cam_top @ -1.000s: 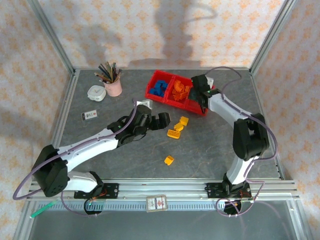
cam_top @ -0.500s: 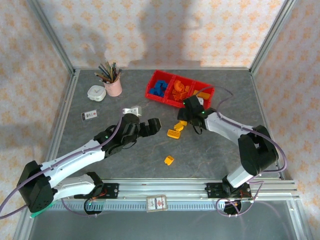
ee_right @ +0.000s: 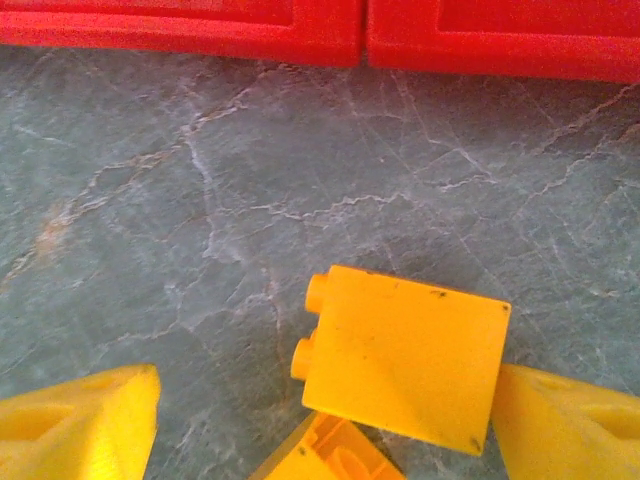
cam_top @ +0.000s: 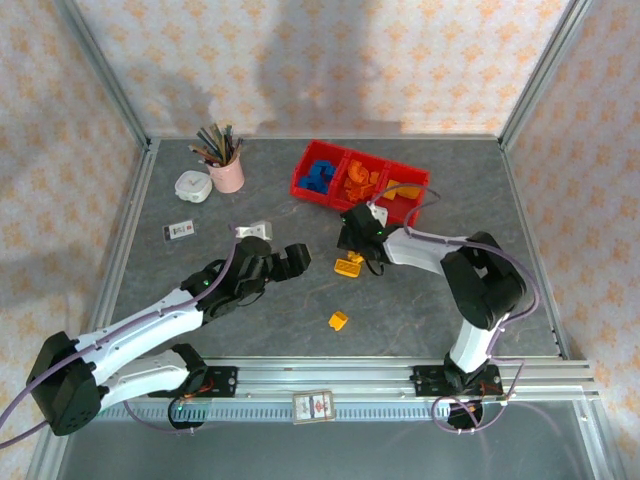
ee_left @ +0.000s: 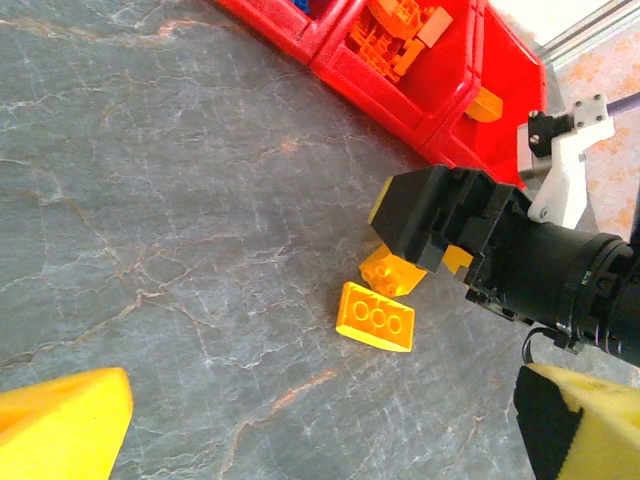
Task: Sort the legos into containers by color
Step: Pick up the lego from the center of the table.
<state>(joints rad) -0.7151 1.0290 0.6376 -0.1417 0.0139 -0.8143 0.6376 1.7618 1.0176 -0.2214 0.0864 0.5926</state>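
My right gripper is down at the table, jaws spread wide and gripping nothing. A yellow brick lies on its side between the fingertips, close against one of them, possibly touching. A yellow plate lies just beside it. The red containers stand near, just beyond. My left gripper hovers apart, wide open and empty
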